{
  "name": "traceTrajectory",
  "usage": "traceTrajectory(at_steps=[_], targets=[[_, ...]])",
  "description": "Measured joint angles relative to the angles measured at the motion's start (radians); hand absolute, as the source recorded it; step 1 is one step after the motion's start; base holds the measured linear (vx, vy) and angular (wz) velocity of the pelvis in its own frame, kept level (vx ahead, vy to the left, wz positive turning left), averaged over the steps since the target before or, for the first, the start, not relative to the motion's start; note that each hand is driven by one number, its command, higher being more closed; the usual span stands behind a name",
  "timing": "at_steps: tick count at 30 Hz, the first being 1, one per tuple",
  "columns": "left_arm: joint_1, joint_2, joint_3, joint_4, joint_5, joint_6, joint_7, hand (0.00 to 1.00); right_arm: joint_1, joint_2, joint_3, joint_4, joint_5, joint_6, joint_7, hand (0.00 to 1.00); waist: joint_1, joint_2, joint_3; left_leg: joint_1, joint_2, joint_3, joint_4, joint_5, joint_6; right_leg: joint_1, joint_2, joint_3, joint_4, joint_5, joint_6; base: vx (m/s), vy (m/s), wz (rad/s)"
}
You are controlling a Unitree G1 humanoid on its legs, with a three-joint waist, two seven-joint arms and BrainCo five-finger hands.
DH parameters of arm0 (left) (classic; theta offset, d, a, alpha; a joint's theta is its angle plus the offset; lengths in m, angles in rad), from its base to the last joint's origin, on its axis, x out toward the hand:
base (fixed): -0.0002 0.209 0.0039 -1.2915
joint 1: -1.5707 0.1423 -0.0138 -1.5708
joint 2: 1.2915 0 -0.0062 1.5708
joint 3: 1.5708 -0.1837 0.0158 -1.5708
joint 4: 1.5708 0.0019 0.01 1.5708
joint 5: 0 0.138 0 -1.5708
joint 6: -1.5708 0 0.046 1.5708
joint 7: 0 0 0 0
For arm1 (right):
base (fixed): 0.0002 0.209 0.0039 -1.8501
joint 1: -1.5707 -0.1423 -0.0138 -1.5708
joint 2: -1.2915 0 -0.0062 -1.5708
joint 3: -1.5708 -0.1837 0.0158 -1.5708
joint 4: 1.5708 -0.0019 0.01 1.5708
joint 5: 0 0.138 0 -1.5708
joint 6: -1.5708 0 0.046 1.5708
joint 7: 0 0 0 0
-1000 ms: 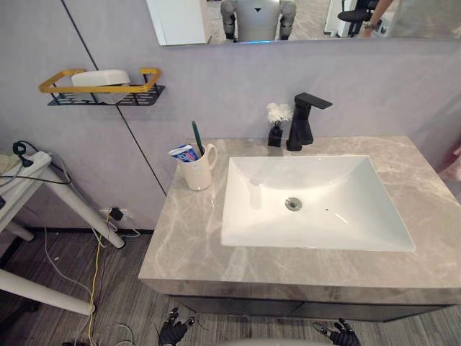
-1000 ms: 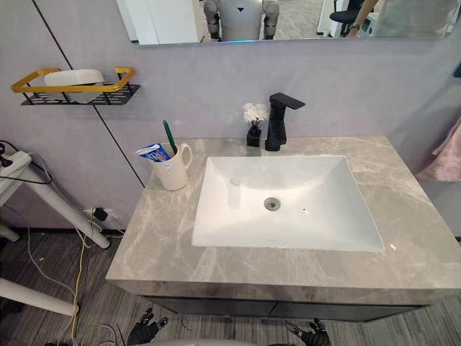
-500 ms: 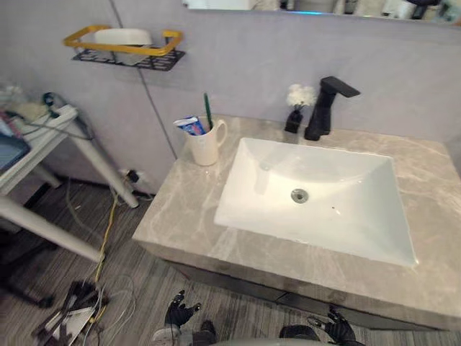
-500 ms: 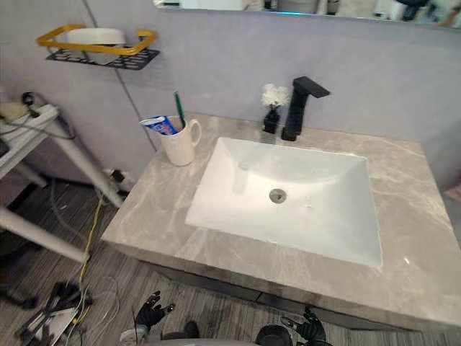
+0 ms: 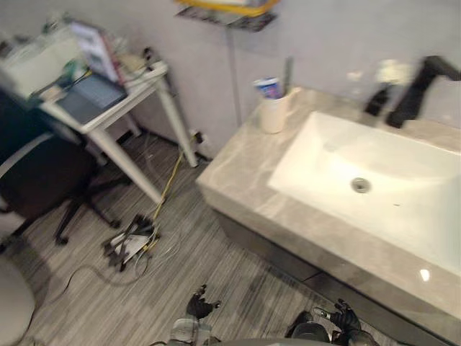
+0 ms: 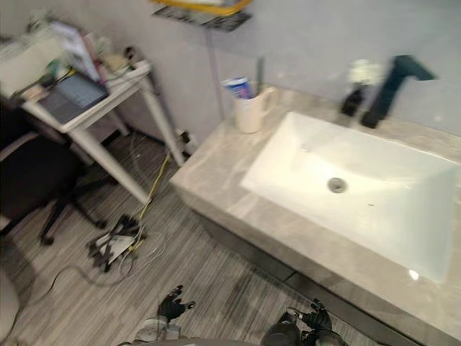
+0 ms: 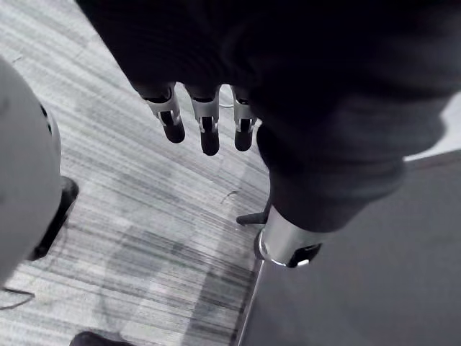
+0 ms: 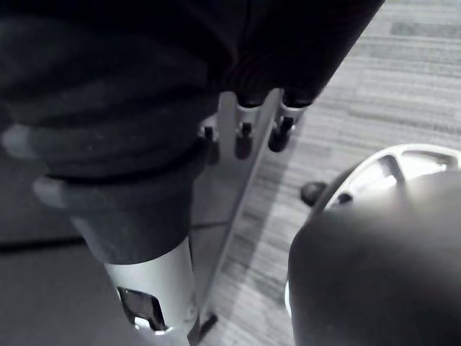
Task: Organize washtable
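The grey marble washtable holds a white sink. At its back left corner stands a cream mug with a toothpaste tube and a toothbrush in it. A black faucet and a small black vase with a white flower stand behind the sink. My left hand and right hand hang low over the floor in front of the washtable, away from all of it. Both are open with relaxed fingers and hold nothing.
A wall shelf with a yellow rim hangs above the mug. Left of the washtable stands a white desk with a laptop, and a black office chair. Cables and a power strip lie on the striped floor.
The camera has swung left and down, bringing the desk, chair and floor into view. The things on the washtable have not moved. Both hands still hang open.
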Motion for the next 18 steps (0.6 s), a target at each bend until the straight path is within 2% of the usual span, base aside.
traceTrajectory(at_steps=[2,3,4,5,8,9,11,13,14,15,16,17,18], targets=[[-0.003,0.012,-0.014,0.007,0.016,0.006,-0.002,0.0,0.001,0.022,-0.001,-0.001,0.0,-0.002,-0.001,0.0,-0.006,-0.01,-0.003,0.0,-0.035,-0.021,-0.05,0.0,0.0,0.028,-0.002,-0.035,-0.039,0.023,0.024,-0.11,0.237,1.05],[-0.005,0.017,-0.019,0.011,0.029,0.01,-0.002,0.0,0.0,0.033,-0.003,-0.001,0.002,-0.002,-0.002,0.0,-0.004,-0.029,-0.014,0.003,-0.056,-0.036,-0.084,0.0,0.0,0.052,-0.002,-0.057,-0.054,0.043,0.029,-0.11,0.201,0.71],[-0.008,0.018,-0.022,0.019,0.03,0.01,-0.003,0.0,0.0,0.039,-0.003,-0.001,0.002,-0.002,0.0,0.0,-0.003,-0.024,-0.013,-0.001,-0.063,-0.046,-0.091,0.0,0.0,0.057,-0.004,-0.068,-0.058,0.048,0.033,-0.09,0.169,0.6],[-0.017,0.018,-0.031,0.032,0.033,0.012,-0.003,0.0,-0.004,0.048,-0.004,-0.001,0.004,-0.003,-0.001,0.0,-0.002,-0.039,-0.019,-0.004,-0.07,-0.066,-0.09,0.0,0.0,0.071,-0.01,-0.086,-0.058,0.055,0.04,-0.05,0.101,0.4],[-0.026,0.016,-0.06,0.04,0.041,0.011,-0.005,0.0,-0.009,0.051,-0.002,-0.002,0.012,-0.003,-0.001,0.0,-0.002,-0.025,-0.017,-0.026,-0.07,-0.09,-0.071,-0.019,0.007,0.085,-0.028,-0.114,-0.049,0.05,0.049,-0.09,0.092,0.34],[-0.029,0.004,-0.068,0.041,0.041,0.011,-0.005,0.0,-0.011,0.05,-0.001,-0.003,0.017,-0.003,-0.001,0.0,0.0,-0.018,-0.012,-0.035,-0.068,-0.093,-0.052,-0.045,0.002,0.081,-0.049,-0.122,-0.013,0.037,0.067,-0.07,0.091,0.18],[-0.032,-0.003,-0.08,0.043,0.041,0.011,-0.006,0.0,-0.016,0.043,-0.002,-0.001,0.019,-0.002,0.0,0.0,0.0,-0.011,-0.012,-0.04,-0.069,-0.09,-0.023,-0.074,0.003,0.066,-0.094,-0.123,0.065,0.004,0.076,-0.03,0.133,0.18],[-0.03,-0.005,-0.079,0.041,0.039,0.01,-0.005,0.0,-0.02,0.046,0.002,-0.001,0.018,-0.001,0.003,0.0,0.002,-0.019,-0.01,-0.055,-0.07,-0.087,0.038,-0.121,0.006,0.04,-0.166,-0.123,0.184,-0.05,0.079,0.01,0.149,0.22],[-0.027,0.002,-0.078,0.032,0.036,0.01,-0.005,0.0,-0.028,0.052,0.004,-0.004,0.019,-0.001,0.007,0.0,0.007,-0.035,-0.006,-0.069,-0.081,-0.095,0.072,-0.148,0.01,0.009,-0.222,-0.09,0.28,-0.086,0.058,-0.01,0.119,0.27],[-0.025,0.016,-0.078,0.011,0.028,0.01,-0.002,0.0,-0.033,0.058,0.006,-0.012,0.019,-0.002,0.011,0.0,0.016,-0.047,0.005,-0.089,-0.087,-0.123,0.108,-0.167,0.023,-0.046,-0.225,0.03,0.333,-0.142,0.017,-0.03,0.115,0.48],[-0.023,0.023,-0.078,0.003,0.026,0.011,-0.001,0.0,-0.032,0.062,0.006,-0.021,0.027,-0.002,0.011,0.0,0.012,-0.048,0.009,-0.106,-0.086,-0.159,0.128,-0.172,0.027,-0.065,-0.187,0.127,0.325,-0.189,0.018,-0.02,0.112,0.93],[-0.011,0.027,-0.076,-0.012,0.024,0.009,-0.001,0.0,-0.03,0.064,0.019,-0.022,0.037,-0.002,0.015,0.0,0.005,-0.049,0.009,-0.124,-0.102,-0.215,0.13,-0.176,0.036,-0.061,-0.141,0.198,0.304,-0.219,-0.01,0.02,0.085,1.31],[-0.005,0.032,-0.075,-0.031,0.019,0.008,0.001,0.0,-0.026,0.064,0.025,-0.023,0.04,-0.002,0.016,0.0,0.003,-0.057,0.011,-0.126,-0.113,-0.264,0.127,-0.18,0.046,-0.058,-0.119,0.234,0.305,-0.24,-0.027,0.08,0.058,1.34]])
